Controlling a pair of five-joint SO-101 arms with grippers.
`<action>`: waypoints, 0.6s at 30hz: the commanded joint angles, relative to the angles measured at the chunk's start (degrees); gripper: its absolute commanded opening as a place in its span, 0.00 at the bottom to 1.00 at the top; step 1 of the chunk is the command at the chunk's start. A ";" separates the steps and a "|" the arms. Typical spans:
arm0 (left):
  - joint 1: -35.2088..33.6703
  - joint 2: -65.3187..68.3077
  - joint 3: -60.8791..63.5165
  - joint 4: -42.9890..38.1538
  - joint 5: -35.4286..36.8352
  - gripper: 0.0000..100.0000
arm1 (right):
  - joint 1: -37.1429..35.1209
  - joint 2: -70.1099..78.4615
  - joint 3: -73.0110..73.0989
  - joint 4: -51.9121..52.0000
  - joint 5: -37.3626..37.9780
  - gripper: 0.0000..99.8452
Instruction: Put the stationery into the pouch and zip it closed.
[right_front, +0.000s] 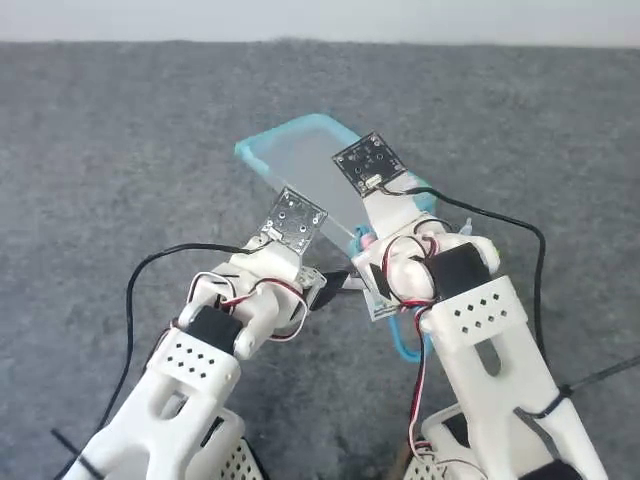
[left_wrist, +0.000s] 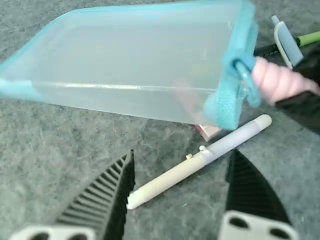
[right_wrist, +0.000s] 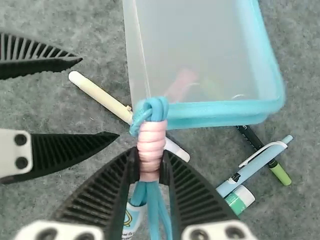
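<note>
Left gripper (left_wrist: 183, 159): black, ribbed, tapering jaws were spread wide, closed on nothing. A slim cream pen (left_wrist: 200, 161) lay on the surface between them, oblique to the gap. Right gripper (right_wrist: 150, 160): jaws pinched a pink ribbed pull (right_wrist: 151, 145) knotted to a teal cord loop (right_wrist: 150, 111) at the pouch's near end. Beside that end lay a pale blue pen (right_wrist: 260, 162), a black pen with a green tip (right_wrist: 252, 142) and a glue stick (right_wrist: 239, 197). The pouch (right_front: 310, 165), translucent plastic with teal edging, sat mid-table just beyond both grippers, its long axis running near-right to far-left. The surface was grey felt-like matting (right_front: 120, 130); a pale wall strip (right_front: 320, 20) bounded its far side.
</note>
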 joint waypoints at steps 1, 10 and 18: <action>0.53 -7.56 -3.65 4.75 0.70 0.28 | 0.84 -2.51 -0.88 -1.54 -0.18 0.01; 1.93 -22.07 1.63 7.38 0.97 0.28 | -4.70 -2.68 -3.16 -0.84 -0.44 0.01; 3.34 -15.30 3.03 0.35 0.79 0.29 | -6.37 -3.21 -5.27 1.10 -0.09 0.01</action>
